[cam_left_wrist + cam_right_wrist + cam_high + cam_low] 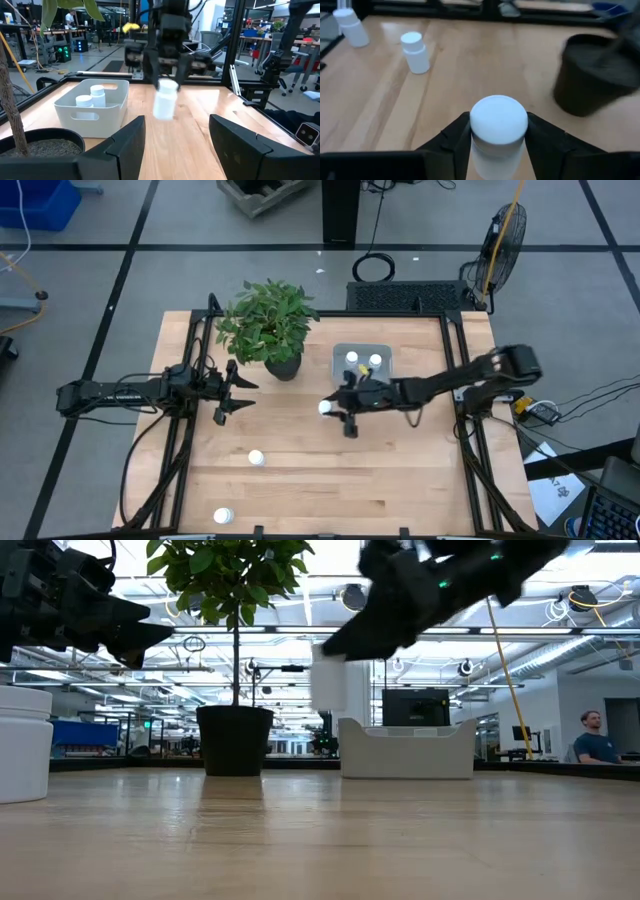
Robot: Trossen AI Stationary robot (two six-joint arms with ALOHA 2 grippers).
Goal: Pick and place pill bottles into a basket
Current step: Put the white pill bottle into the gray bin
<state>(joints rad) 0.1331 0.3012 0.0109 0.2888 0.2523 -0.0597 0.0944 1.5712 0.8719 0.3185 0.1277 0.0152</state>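
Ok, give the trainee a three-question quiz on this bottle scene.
1. How many pill bottles lie in the basket?
2. True or false: the right gripper grips a pill bottle above the table.
3. Which stands beside the basket: A) plant pot B) kettle C) laptop?

Key: 1) two; 2) true; 3) A. The left gripper waits open near the plant.

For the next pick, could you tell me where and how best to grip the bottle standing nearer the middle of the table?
Grip the bottle across its round body just below the cap, coming straight down from above. It stands upright with bare wood all round, so the left gripper, open and nearest, probably fits either side.
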